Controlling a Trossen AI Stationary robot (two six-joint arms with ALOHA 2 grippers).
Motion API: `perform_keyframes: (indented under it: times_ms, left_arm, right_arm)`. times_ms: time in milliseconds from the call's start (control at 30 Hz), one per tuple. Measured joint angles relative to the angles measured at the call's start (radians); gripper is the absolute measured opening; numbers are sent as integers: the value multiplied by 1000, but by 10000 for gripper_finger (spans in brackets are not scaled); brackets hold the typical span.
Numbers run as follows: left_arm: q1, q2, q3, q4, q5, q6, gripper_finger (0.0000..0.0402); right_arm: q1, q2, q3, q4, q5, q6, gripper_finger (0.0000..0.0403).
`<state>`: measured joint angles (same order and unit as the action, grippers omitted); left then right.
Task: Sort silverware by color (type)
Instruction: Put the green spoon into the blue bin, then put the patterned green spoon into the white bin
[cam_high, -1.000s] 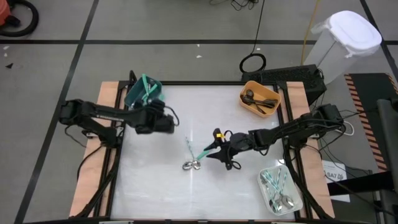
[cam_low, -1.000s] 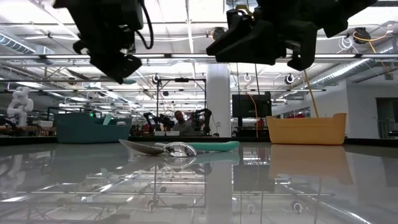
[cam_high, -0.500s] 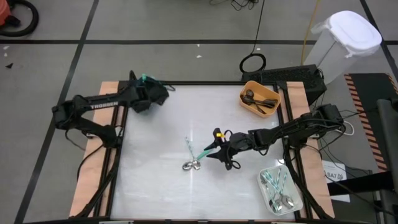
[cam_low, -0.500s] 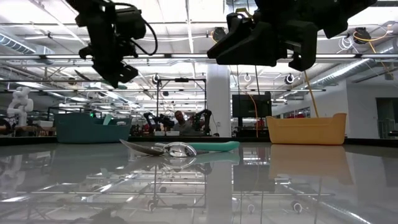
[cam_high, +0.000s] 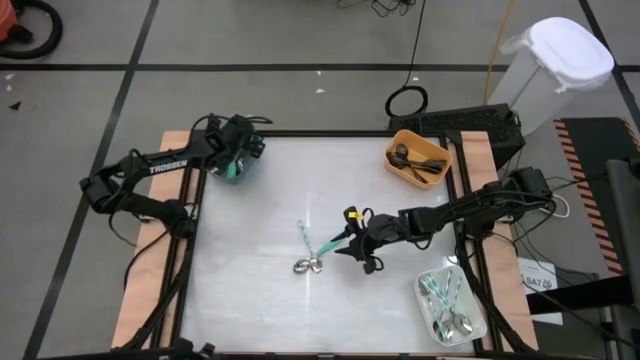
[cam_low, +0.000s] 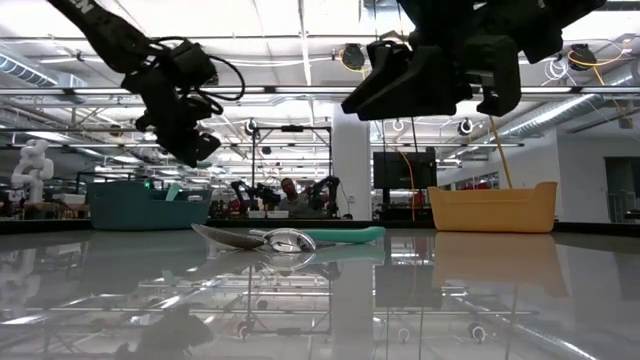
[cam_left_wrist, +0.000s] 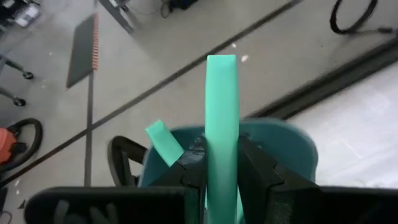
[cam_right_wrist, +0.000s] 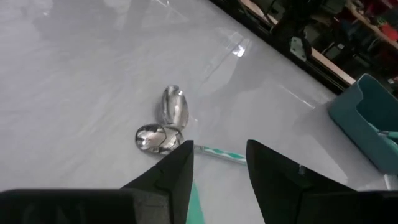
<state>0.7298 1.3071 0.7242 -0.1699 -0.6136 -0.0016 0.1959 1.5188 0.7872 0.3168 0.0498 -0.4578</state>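
teal-handled utensil (cam_left_wrist: 221, 134) | left gripper (cam_left_wrist: 221, 177) clamps it, handle pointing forward, probably over teal bin (cam_left_wrist: 292, 140)

The left arm reaches from the table's left edge toward its far left corner, elbow bent out over the left rail and forearm angled inward. The left gripper (cam_high: 236, 158) hangs above that corner, raised well off the tabletop in the low view (cam_low: 185, 125), its two dark fingers (cam_left_wrist: 189, 171) closed tightly on a teal-handled utensil (cam_left_wrist: 221, 124) that stands up between them. The right arm stretches in from the right edge, long and low, to the table's middle. The right gripper (cam_high: 350, 243) hovers there with its fingers (cam_right_wrist: 171, 171) parted and nothing between them.
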Motion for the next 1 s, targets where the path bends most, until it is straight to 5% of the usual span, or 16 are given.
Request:
perform_keyframes:
  times_ms: [467, 733, 1000]
  left_arm:
    - [64, 0, -122, 51, 105, 48, 58]
    - [61, 0, -122, -41, 100, -36, 138]
    - [-65, -7, -113, -64, 11, -143, 150]
  right_arm:
    - [0, 0, 0, -8, 1, 14, 141]
    - [0, 0, 0, 1, 1, -45, 141]
    - [0, 0, 0, -7, 0, -138, 141]
